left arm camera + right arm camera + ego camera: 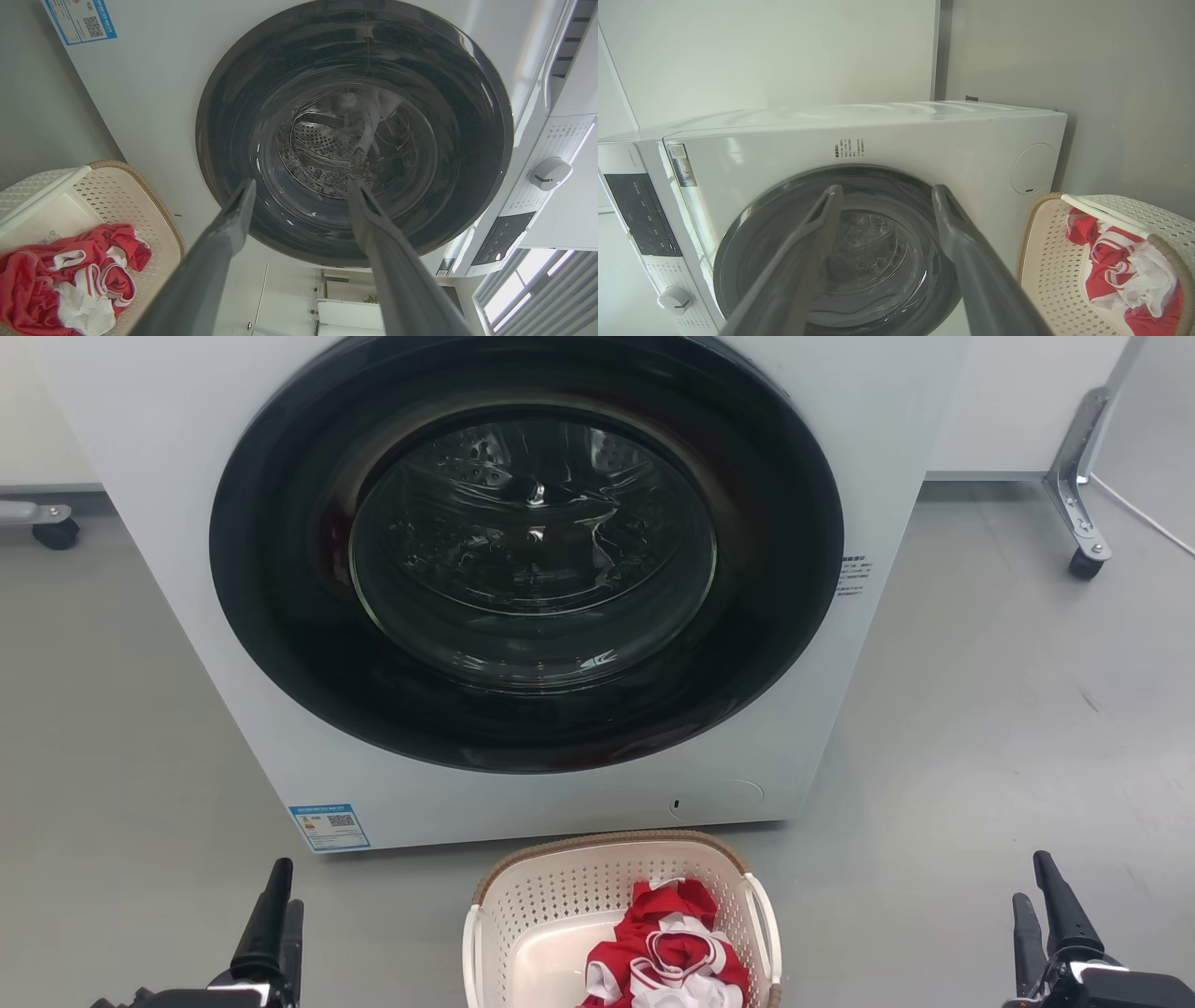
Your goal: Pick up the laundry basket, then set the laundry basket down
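Observation:
The laundry basket (pixel 546 896), cream-white and perforated with a brown woven-look rim and white side handles, stands on the grey floor at the bottom centre of the head view, just in front of the washing machine. Red and white clothing (pixel 672 947) lies inside it. My left gripper (pixel 288 887) is low at the left and my right gripper (pixel 1031 877) low at the right, each well clear of the basket. Both are open and hold nothing, as the left gripper (pixel 302 184) and right gripper (pixel 888 189) show in their wrist views. The basket (pixel 140 205) sits to the side of each wrist view (pixel 1045 261).
A white front-loading washing machine (pixel 168 569) with a shut dark round door (pixel 523 579) stands right behind the basket. A metal leg on a caster (pixel 1083 523) is at the far right and another caster (pixel 54 530) at the far left. Grey floor lies on both sides.

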{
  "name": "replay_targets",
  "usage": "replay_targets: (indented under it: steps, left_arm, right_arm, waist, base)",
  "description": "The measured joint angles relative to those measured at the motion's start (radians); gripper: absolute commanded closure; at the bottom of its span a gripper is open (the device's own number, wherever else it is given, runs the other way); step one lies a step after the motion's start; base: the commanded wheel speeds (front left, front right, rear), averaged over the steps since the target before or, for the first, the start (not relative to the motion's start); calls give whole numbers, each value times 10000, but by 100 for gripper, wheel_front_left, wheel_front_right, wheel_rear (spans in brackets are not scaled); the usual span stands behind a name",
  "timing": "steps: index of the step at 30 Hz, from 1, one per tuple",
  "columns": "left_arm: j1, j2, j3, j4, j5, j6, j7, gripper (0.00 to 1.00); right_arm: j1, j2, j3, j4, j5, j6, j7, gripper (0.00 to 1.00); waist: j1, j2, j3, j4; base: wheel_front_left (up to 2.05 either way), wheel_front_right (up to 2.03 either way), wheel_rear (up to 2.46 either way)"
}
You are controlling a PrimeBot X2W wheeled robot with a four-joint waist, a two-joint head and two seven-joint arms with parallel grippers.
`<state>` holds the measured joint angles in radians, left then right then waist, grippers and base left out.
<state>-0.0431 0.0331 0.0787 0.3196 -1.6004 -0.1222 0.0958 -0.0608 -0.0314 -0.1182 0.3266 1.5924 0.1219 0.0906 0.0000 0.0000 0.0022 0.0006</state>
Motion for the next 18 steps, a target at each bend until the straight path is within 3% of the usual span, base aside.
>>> replay_targets:
  steps: [18]
  left_arm:
    - [-165,176,-460,-451,761,0,-713,0]
  right_arm:
    - [-189,-209,514,-190,-1089,0,-681,0]
  waist:
    - [0,0,-28,67]
  base:
    - [0,0,0]
